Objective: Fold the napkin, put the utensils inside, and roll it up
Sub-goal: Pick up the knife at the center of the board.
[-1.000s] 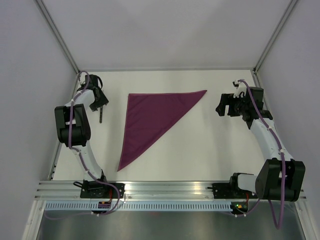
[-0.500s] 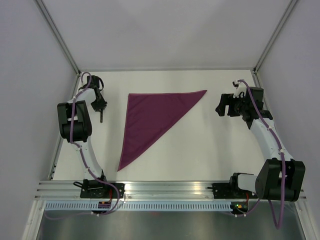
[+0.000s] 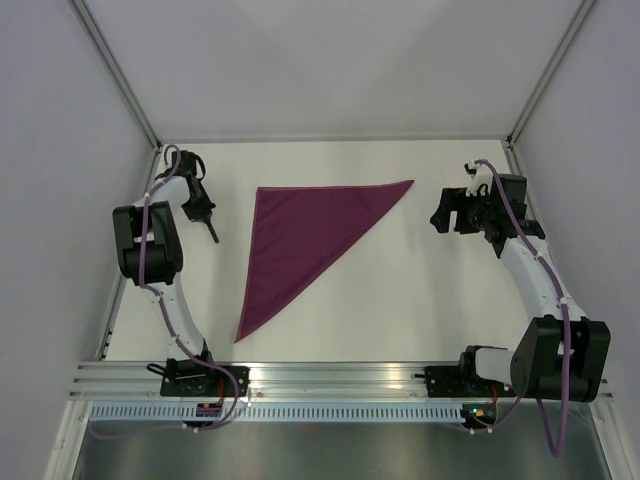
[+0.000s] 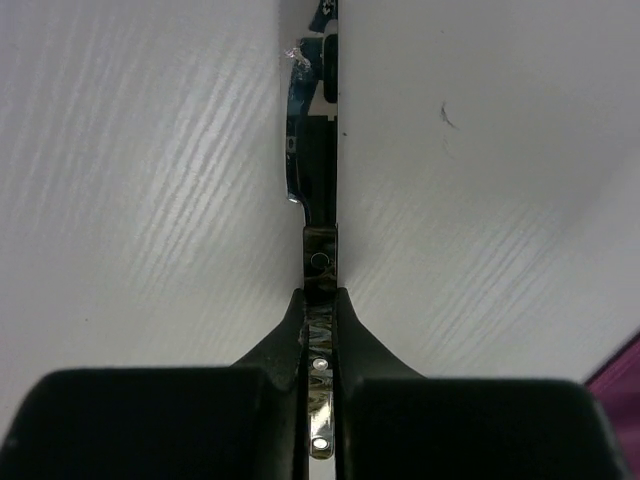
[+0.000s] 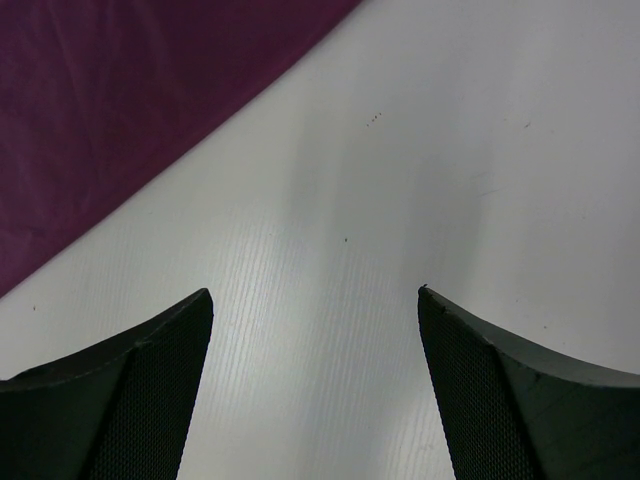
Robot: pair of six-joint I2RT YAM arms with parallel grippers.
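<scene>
At the far-left of the tabletop (image 3: 400, 300), the left end effector (image 4: 320, 300) is clenched on the utensil (image 4: 316, 215), whose long axis runs straight out from the grip. The napkin (image 3: 300, 235), folded to a triangle, lies to its right, mid-tabletop. The right end effector (image 5: 313, 291) is released, off the napkin's far-right corner.

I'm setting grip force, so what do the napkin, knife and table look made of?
The napkin looks like thin woven cloth, magenta-purple with a slight sheen; it lies flat as a triangle with faint creases. The knife is probably polished metal, since it mirrors its surroundings; its riveted handle looks darker, material unclear. The table is a white matte board with fine wood-grain lines, likely laminate.
</scene>
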